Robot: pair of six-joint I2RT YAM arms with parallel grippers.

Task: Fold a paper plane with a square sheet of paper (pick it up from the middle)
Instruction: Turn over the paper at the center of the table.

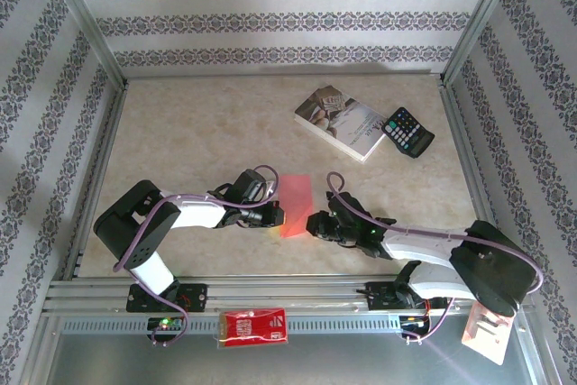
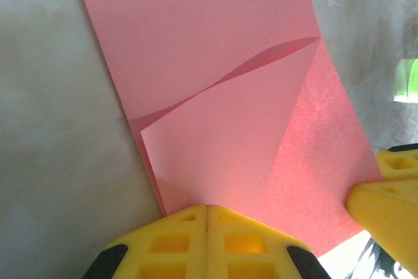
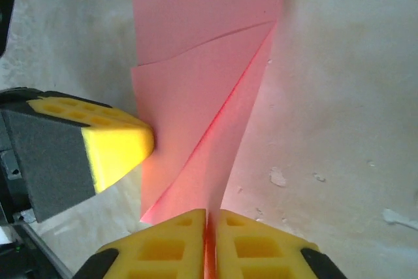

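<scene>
The square sheet of paper (image 1: 295, 206), partly folded on the table (image 1: 207, 132), is pinched at a raised edge by the right fingers (image 3: 255, 243); the opposite edge is touched by the clenched left fingers (image 2: 176, 236).

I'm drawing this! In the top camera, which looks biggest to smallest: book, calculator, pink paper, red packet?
Biggest: book
Next: red packet and pink paper, too alike to rank
Smallest: calculator
</scene>
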